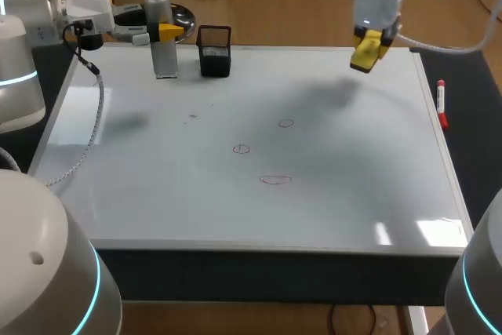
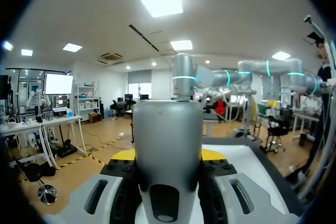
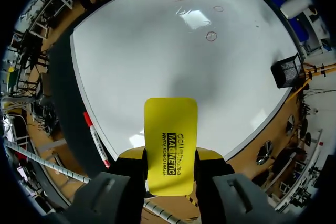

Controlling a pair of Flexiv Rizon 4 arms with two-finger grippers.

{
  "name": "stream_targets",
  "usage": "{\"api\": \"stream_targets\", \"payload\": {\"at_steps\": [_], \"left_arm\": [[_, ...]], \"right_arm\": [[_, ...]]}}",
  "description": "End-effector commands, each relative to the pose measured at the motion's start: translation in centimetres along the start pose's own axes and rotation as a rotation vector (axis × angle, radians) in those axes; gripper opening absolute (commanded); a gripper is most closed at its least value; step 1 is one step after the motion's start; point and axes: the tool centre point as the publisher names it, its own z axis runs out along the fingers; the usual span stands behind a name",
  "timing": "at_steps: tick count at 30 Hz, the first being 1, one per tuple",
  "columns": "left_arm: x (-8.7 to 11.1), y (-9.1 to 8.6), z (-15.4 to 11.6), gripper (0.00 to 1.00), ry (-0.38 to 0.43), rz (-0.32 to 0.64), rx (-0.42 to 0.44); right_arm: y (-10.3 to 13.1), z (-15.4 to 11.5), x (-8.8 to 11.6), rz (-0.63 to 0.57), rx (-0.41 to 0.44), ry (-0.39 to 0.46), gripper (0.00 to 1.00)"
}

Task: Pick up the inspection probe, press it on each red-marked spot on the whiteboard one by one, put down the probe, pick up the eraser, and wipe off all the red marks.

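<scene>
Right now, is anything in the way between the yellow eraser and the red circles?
Nothing I can see. Only bare whiteboard lies between the eraser in the right claw and the red circles. The black basket stands aside.

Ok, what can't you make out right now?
- Tip of the probe: in the left wrist view, hidden by its own body; in the head view, too small to tell if it touches the whiteboard.
- The red marks: none show in the left wrist view, which mostly shows the room.
- Contents of the black basket: head view, too dark.
- Underside of the eraser: faces away in the right wrist view.
</scene>
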Motion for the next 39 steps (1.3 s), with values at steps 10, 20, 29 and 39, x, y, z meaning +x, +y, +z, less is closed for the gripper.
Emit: {"api": "stream_targets", "payload": {"at_steps": [10, 20, 29, 39], "left_arm": [[0.1, -0.1, 0.0, 0.00, -0.004, 0.002, 0.000], [0.1, -0.1, 0.0, 0.00, -0.004, 0.002, 0.000], [0.1, -0.1, 0.0, 0.00, -0.004, 0.002, 0.000], [0.1, -0.1, 0.0, 0.00, -0.004, 0.002, 0.000]], "right_arm": [[-0.6, 1.3, 2.9, 0.035, -0.027, -0.024, 0.00], [-0.5, 1.0, 3.6, 0.041, -0.028, -0.038, 0.00], [-0.5, 1.0, 3.6, 0.041, -0.028, -0.038, 0.00], [-0.5, 1.0, 3.6, 0.041, -0.028, -0.038, 0.00]]}}
